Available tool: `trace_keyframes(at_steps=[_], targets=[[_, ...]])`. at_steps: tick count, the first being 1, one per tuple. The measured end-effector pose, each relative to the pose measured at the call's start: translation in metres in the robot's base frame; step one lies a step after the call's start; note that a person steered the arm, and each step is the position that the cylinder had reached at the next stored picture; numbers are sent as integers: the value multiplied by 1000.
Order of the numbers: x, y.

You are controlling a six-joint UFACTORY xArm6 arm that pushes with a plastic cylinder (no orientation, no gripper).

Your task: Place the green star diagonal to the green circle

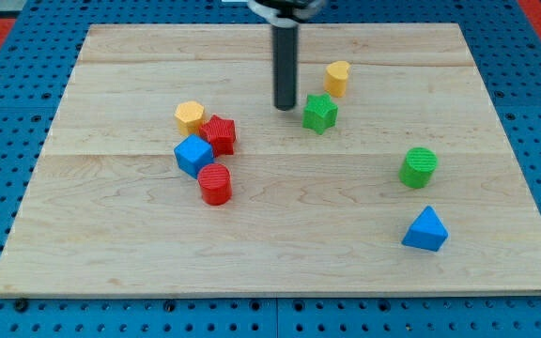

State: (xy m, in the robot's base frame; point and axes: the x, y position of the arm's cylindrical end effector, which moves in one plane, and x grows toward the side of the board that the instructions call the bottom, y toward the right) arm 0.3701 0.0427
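Note:
The green star (319, 113) lies on the wooden board (280, 244) a little above the middle. The green circle (419, 167) stands to the star's lower right, well apart from it. My tip (285, 107) rests on the board just to the left of the green star, with a small gap between them. The dark rod rises from the tip to the view's top edge.
A yellow heart (337, 78) sits just above and right of the star. A blue triangle (425, 230) lies below the green circle. On the left, a yellow hexagon (190, 115), red star (220, 134), blue cube (193, 155) and red cylinder (216, 184) cluster together.

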Motion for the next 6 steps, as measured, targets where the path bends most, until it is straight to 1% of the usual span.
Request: trace_keyframes(at_steps=[1, 2, 3, 4, 5, 6], targets=[[18, 52], [29, 72], [32, 42], [65, 39], [59, 39], [48, 66]])
